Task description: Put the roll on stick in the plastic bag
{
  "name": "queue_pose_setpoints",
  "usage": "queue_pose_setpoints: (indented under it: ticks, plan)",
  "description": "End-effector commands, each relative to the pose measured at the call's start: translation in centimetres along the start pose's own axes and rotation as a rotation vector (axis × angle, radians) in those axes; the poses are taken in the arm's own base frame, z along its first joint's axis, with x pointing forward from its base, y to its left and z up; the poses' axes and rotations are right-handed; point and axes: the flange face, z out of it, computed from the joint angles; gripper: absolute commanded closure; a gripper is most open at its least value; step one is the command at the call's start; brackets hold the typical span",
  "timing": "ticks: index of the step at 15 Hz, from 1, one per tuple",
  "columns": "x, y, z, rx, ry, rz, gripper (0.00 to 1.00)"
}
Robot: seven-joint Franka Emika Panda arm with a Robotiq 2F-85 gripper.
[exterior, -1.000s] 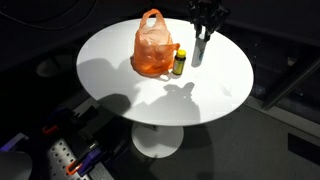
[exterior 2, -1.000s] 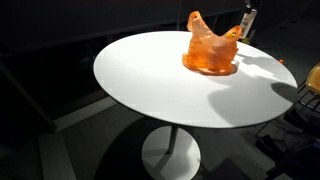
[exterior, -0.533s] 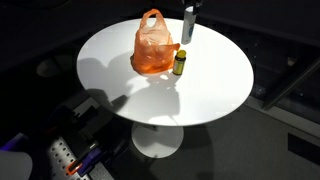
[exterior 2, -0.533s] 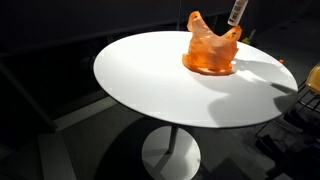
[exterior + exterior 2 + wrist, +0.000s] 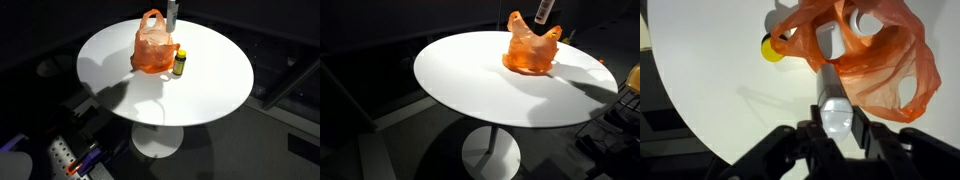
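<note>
Lowering the roll on stick (image 5: 829,88) into the plastic bag (image 5: 880,60) is, I judge, the step in hand, and it needs a careful line-up first. Reading the wrist view from the left, a small yellow-capped bottle (image 5: 773,48) stands on the white table (image 5: 710,90) just beside the bag, and is best left untouched; next comes the stick, clamped at its upper end between the two fingers of the gripper (image 5: 834,128), which are closed to the stick's width and hold nothing else; to the right sits the crumpled orange bag, its handle loops (image 5: 855,25) standing up around a mouth whose width I cannot judge. In both exterior views the stick (image 5: 172,14) (image 5: 546,8) hangs high above the table, near the bag's handles but seemingly off to one side of its middle. The tip should come squarely over the gap between the loops; the descent should be straight and slow, so the stick parts the thin film instead of tipping the bag or dragging it into the bottle; release belongs well below the rim, since a high drop could glance off a handle and roll away.
</note>
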Motion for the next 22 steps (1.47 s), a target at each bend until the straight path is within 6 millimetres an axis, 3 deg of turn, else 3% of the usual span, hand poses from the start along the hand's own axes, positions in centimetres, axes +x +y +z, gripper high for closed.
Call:
queue_pose_setpoints:
  ticks: [1, 16, 22]
  plan:
    - [-0.9, -0.1, 0.1, 0.019, -0.021, -0.035, 0.90]
    - [-4.9, 3.1, 6.3, 0.009, -0.153, -0.045, 0.90]
    - [-6.1, 3.0, 8.5, 0.000, -0.157, -0.052, 0.90]
